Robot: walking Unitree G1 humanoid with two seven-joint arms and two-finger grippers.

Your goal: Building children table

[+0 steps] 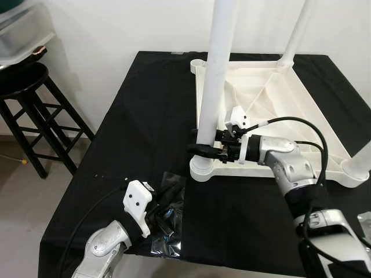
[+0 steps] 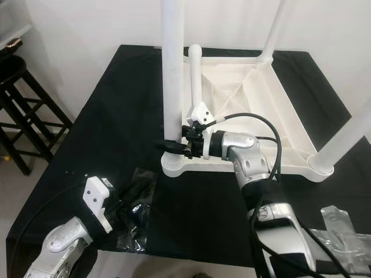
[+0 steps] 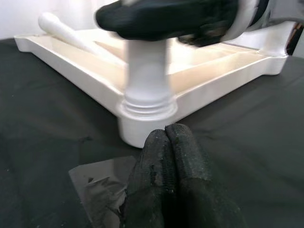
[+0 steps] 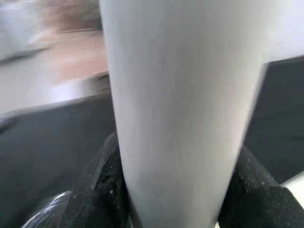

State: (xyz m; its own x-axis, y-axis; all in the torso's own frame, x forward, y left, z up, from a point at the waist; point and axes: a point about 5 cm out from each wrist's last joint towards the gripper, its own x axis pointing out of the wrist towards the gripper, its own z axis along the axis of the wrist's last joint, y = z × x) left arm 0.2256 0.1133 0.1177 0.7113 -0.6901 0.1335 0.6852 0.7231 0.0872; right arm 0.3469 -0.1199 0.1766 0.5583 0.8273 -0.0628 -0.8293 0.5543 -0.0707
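The fingers of the right gripper are closed around the near white leg, low on it, just above the corner socket of the upturned white tabletop. The tabletop lies upside down on the black table, with other legs already standing at the far right corner and the near right corner, and one leg lying loose across the frame. The left gripper rests near the front edge of the table, over a crumpled clear plastic wrapper; its fingers are pressed together and they hold nothing.

In my judgement the step in hand is to seat this leg in its socket. In the left wrist view, ridges at the foot of the leg are visible above the socket, so I think it is not fully in. To do it well, the right gripper should keep the leg upright and in line with the socket while it turns or presses it, because a tilted leg may jam. The tabletop is light and could slide on the cloth, so the left gripper could hold the frame down.

A black stool stands beside the table, to the robot's left. I can read no brand, label or writing on any part.
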